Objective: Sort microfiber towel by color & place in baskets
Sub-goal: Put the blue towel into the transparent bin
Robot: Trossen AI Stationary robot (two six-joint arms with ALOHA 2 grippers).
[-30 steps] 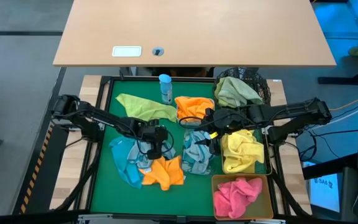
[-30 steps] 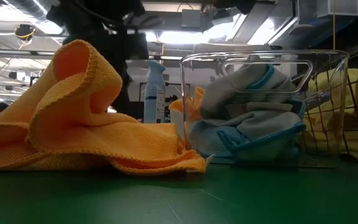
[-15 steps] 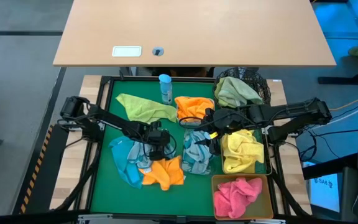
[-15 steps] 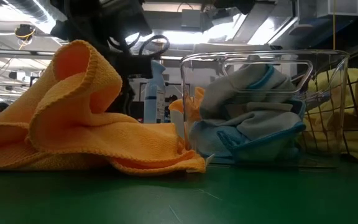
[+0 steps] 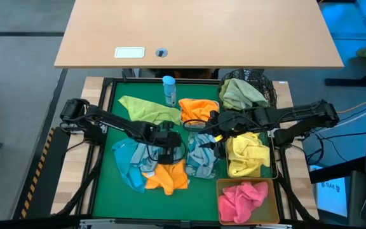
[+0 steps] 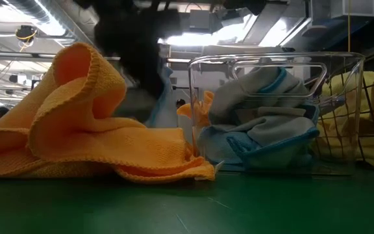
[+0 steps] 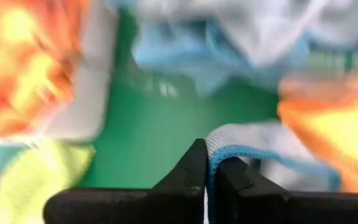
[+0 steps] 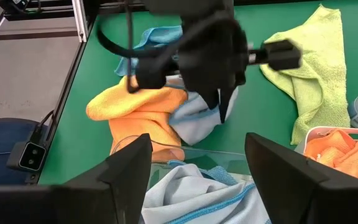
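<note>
1. The green worktop [image 5: 110,121] is strewn with loose towels, a light green towel [image 5: 146,109] among them.
2. A grey-blue towel [image 8: 201,118] is clenched in the left pincer [image 5: 168,151], just beside an orange towel [image 5: 168,176].
3. The right pincer [image 5: 210,130] is spread wide over the clear tub [image 5: 202,159].
4. Ceiling lights are seen in the room behind.
</note>
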